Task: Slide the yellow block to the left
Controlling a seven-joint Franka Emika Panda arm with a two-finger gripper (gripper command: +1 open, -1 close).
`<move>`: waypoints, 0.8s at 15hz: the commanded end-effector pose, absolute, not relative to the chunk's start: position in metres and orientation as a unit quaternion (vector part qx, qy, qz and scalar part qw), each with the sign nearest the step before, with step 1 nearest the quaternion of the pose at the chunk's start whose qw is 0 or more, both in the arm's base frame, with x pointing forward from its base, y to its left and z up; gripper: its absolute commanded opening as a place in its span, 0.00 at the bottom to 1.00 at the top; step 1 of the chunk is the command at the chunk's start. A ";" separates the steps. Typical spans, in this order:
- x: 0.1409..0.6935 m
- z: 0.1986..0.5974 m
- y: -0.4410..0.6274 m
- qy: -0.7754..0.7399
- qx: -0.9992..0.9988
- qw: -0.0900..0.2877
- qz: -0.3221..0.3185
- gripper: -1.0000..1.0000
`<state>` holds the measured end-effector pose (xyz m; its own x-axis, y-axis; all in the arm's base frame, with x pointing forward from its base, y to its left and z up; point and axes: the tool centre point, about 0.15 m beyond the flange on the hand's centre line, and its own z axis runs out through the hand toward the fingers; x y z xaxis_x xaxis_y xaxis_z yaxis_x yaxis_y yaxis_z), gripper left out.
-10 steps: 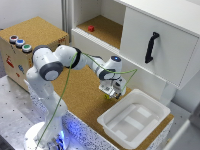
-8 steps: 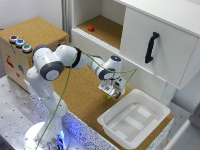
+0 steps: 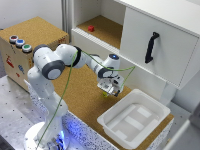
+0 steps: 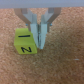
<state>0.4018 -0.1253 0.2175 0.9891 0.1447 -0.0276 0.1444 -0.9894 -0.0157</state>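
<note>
The yellow block [image 4: 24, 42] is a small yellow-green cube with dark marks on its faces, lying on the cork board. In the exterior view it is a small speck [image 3: 106, 95] just below the gripper. My gripper [image 4: 38, 45] is down at the board with its fingers [image 4: 44, 31] closed together and nothing between them. The fingertips stand right against the block's side. In the exterior view the gripper [image 3: 111, 90] is at the middle of the cork surface, near the white tray.
A white tray [image 3: 132, 117] lies just to the exterior view's right of the gripper. A small red block [image 3: 91, 28] sits on the open shelf behind. The cabinet door has a black handle [image 3: 151, 47]. A cork box with buttons [image 3: 20, 42] stands at the exterior view's left.
</note>
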 end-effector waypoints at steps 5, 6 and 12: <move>0.416 0.209 -0.084 -0.093 -0.995 0.034 0.016 0.00; 0.415 0.209 -0.080 -0.092 -0.995 0.036 0.018 0.00; 0.408 0.206 -0.054 -0.096 -0.994 0.043 0.027 0.00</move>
